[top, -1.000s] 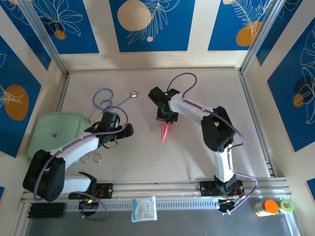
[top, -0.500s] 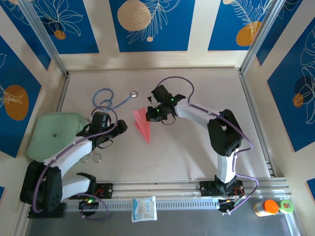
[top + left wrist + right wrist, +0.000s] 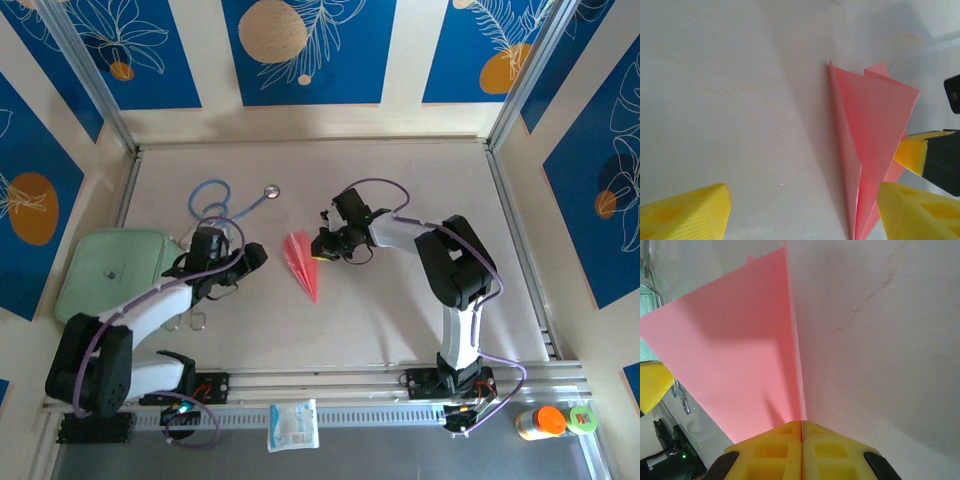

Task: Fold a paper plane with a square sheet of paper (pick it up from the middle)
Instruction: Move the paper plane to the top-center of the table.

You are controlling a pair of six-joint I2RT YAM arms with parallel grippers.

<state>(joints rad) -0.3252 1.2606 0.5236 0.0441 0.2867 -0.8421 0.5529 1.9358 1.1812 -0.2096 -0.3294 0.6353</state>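
- White packet (image 3: 292,425): blue print, lying on the near rail between the two arm bases.
- Orange container (image 3: 540,422): near right corner, off the table.
- Table (image 3: 390,320): pale surface.
- Left gripper (image 3: 254,258): low over the table, just left of the plane and apart from it. Its fingers are spread wide and hold nothing.
- Paper plane (image 3: 303,264): salmon-pink dart at mid-table, between the two grippers. The nose points toward the near edge and the wide tail away from it. The centre crease is visible.
- Right gripper (image 3: 322,247): at the plane's right side, near the tail. Its yellow fingers (image 3: 775,440) are pressed together, with the paper clamped between them.
- Green pad (image 3: 108,270): rounded, at the table's left edge beside the left arm.
- Stethoscope (image 3: 222,205): blue, looped, lying beyond the left gripper.
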